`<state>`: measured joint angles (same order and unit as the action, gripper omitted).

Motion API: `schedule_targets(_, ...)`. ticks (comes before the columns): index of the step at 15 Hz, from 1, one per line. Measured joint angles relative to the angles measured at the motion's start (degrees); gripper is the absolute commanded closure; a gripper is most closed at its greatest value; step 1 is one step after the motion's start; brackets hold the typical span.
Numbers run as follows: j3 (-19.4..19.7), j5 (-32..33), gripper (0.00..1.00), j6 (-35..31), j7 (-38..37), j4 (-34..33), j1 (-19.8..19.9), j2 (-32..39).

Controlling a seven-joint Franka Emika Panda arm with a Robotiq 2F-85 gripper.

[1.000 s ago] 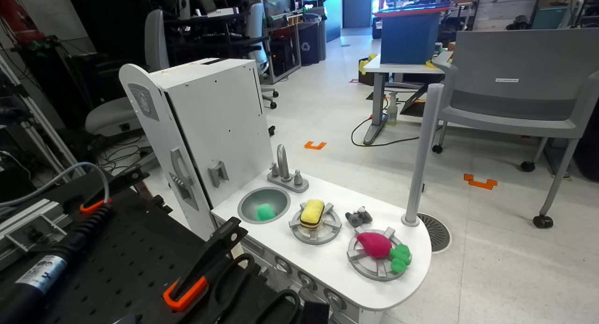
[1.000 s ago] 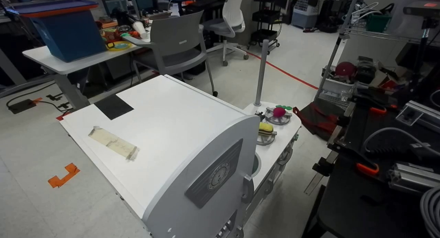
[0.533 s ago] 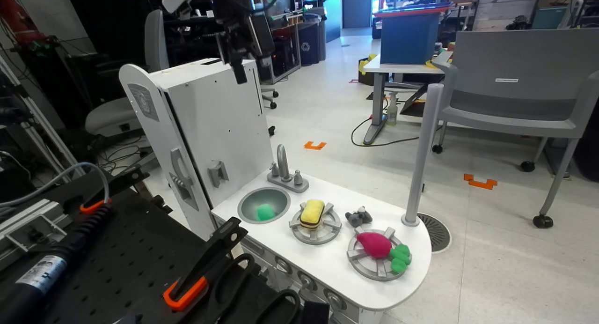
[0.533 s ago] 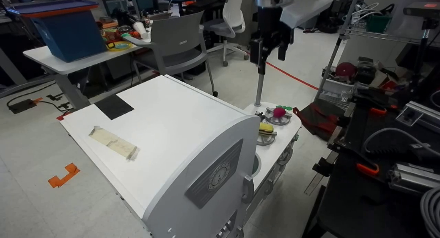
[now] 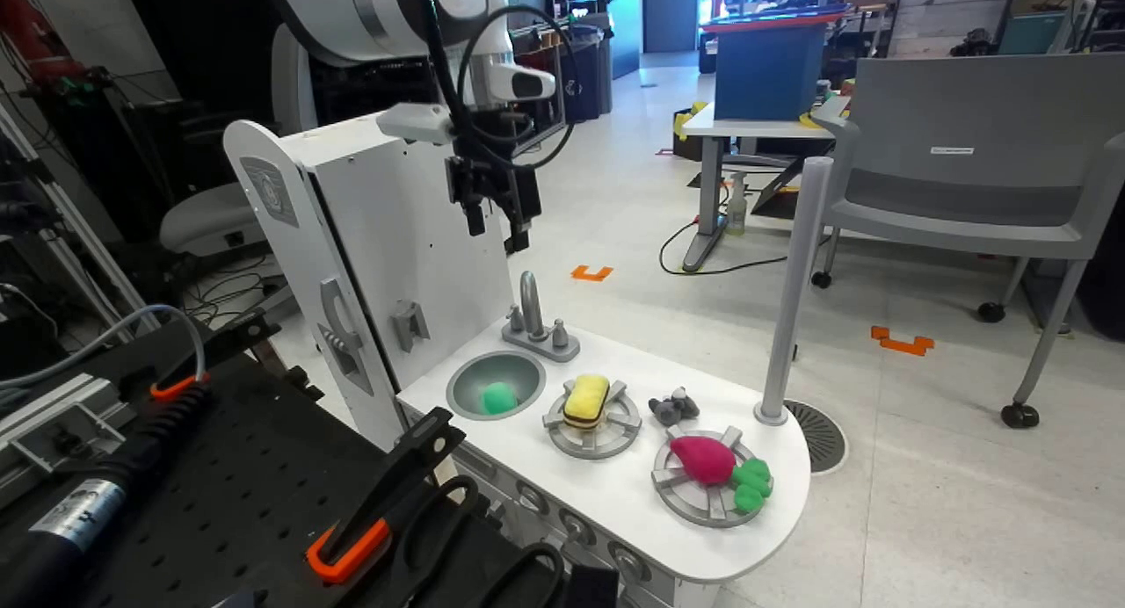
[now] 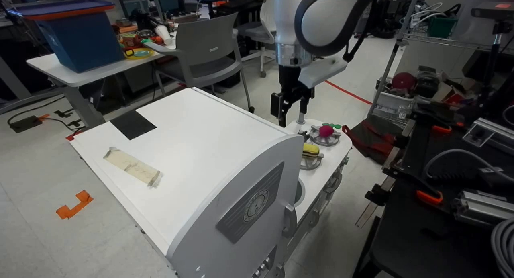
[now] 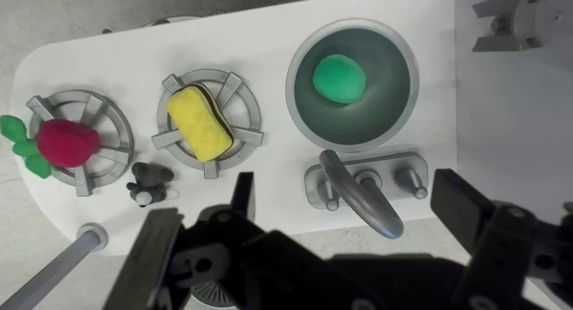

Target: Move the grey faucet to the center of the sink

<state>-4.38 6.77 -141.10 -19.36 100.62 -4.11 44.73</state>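
Observation:
The grey faucet (image 5: pixel 531 307) stands upright behind the sink (image 5: pixel 527 378) on the white counter. In the wrist view the faucet's curved spout (image 7: pixel 355 192) slants to the left, its end near the left part of the sink's rim. A green soft toy (image 7: pixel 339 79) lies in the sink bowl (image 7: pixel 385 108). My gripper (image 5: pixel 497 236) is open and empty above the faucet, not touching it. In the wrist view the gripper (image 7: pixel 344 184) has its fingers on either side of the spout. In an exterior view the gripper (image 6: pixel 292 121) shows, but the cabinet hides the faucet.
A tall white cabinet (image 5: pixel 413 230) rises beside the sink. A yellow toy (image 5: pixel 586 401) and a pink toy with green leaves (image 5: pixel 703 459) lie on burners. A small grey toy (image 5: pixel 674 407) sits between them. A grey post (image 5: pixel 798 292) stands at the counter's far end.
The arm was out of view a second ago. It has come in from above, and the gripper has moved down toward the faucet. The faucet and toys have not moved.

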Motion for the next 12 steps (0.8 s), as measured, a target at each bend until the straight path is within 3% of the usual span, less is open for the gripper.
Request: schedule_targets(12, 5.0, 0.0, 0.0, -12.9, 4.8, -16.0, -5.0, 20.5)
